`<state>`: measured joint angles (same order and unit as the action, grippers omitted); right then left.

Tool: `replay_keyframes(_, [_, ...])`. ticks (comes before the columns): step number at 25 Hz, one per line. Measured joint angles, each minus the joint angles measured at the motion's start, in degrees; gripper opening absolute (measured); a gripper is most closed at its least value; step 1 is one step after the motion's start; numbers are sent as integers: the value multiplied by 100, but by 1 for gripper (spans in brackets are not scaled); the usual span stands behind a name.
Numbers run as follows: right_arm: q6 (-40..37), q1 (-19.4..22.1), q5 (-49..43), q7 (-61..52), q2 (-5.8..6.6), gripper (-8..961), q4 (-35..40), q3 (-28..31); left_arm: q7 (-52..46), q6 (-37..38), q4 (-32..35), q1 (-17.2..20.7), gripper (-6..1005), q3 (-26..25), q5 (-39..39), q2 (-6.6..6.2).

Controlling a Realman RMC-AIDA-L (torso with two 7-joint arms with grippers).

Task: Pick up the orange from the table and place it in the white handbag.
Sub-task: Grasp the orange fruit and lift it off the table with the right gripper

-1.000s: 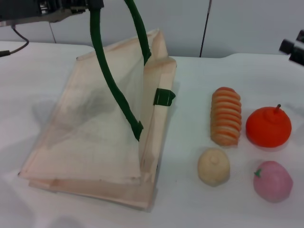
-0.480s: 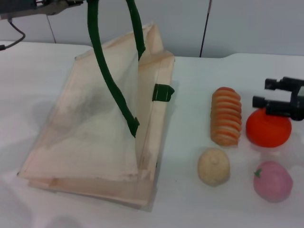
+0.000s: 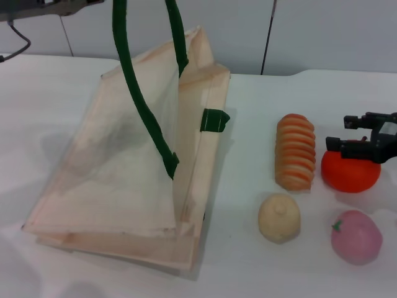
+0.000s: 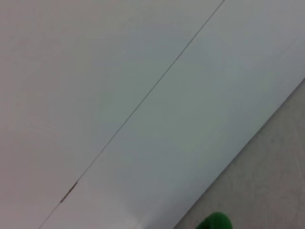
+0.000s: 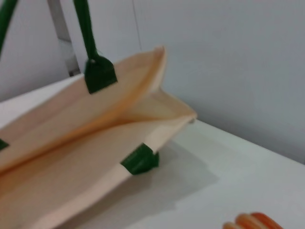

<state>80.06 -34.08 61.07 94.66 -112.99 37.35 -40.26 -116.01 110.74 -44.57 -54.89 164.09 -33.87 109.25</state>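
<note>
The orange (image 3: 350, 171) sits on the white table (image 3: 260, 99) at the right. My right gripper (image 3: 342, 132) is open, its two black fingers reaching in from the right over the orange's top, close to or touching it. The white handbag (image 3: 124, 161) lies at the left with its mouth facing the fruits; it also shows in the right wrist view (image 5: 95, 148). One green rope handle (image 3: 139, 105) is pulled up and out of the top of the picture by my left arm (image 3: 43, 7) at the top left. A green tip (image 4: 214, 223) shows in the left wrist view.
An orange-and-cream ribbed piece (image 3: 295, 152) lies just left of the orange. A cream round piece (image 3: 279, 217) and a pink fruit (image 3: 356, 237) sit nearer the front. A grey wall stands behind the table.
My right gripper came in from the right edge to the top of the orange and sank a little. The handbag's handle was lifted slightly higher.
</note>
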Motion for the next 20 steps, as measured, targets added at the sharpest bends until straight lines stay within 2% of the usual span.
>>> replay_keyframes(10, [-209,18,-163,-138,19,781,0,-12,-1,0,2,6,120,0,-5,0])
replay_keyframes(20, [-383,-23,-826,-379,3,780,-30,-7,-9,1,2,12,121,0,-6,-6])
